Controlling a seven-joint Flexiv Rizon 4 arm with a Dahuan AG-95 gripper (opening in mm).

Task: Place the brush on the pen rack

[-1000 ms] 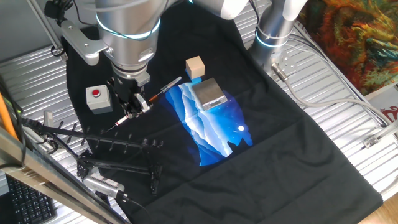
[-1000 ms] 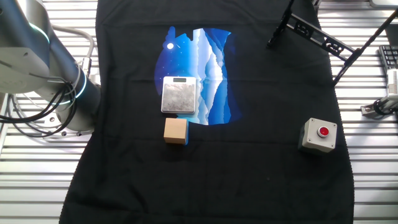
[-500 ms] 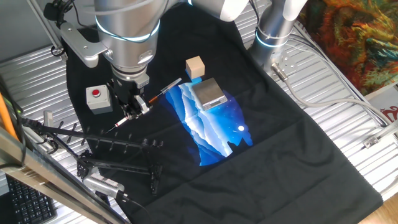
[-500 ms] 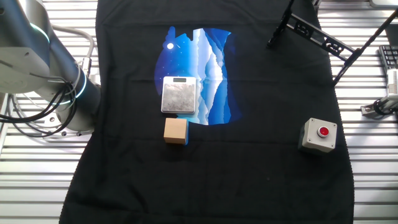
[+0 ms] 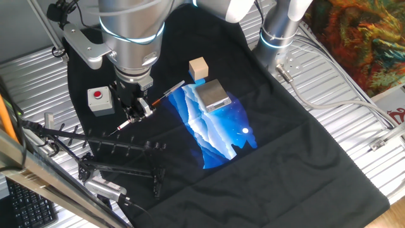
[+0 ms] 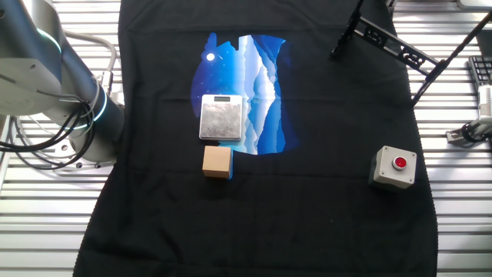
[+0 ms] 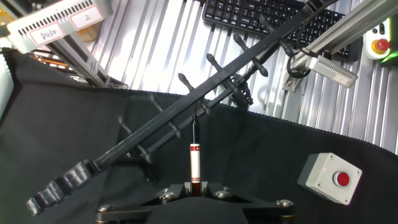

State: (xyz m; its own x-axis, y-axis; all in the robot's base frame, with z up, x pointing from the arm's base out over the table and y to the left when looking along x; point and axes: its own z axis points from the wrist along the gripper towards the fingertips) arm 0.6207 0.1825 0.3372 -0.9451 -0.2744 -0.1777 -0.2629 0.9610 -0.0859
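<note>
Mid-carry, by the look of it: brush in the grip and off the cloth, not yet on the rack. One large silver arm (image 5: 130, 38) over the black cloth (image 5: 285, 158) at about ten o'clock of the blue printed patch (image 5: 215, 130). One tall black pen rack of thin bars with short sideways pegs (image 5: 120, 149) at seven o'clock of the gripper in that fixed view, near but apart; in the hand view the same rack (image 7: 205, 93) slanting across at twelve o'clock, just past the brush tip. One grey box with a red button (image 5: 99, 100) at nine o'clock of the gripper. One flat silver square plate (image 6: 221, 118) and one small tan wooden cube (image 6: 217, 161) side by side near the patch. One two-finger gripper (image 5: 134, 107), closed tight around the middle of one thin red-and-black brush (image 5: 154, 101), held tilted with its pale end toward two o'clock. Next move, judged from this: on toward seven o'clock, the brush brought level over the pegs, lowered onto them, and only then the fingers parted.
</note>
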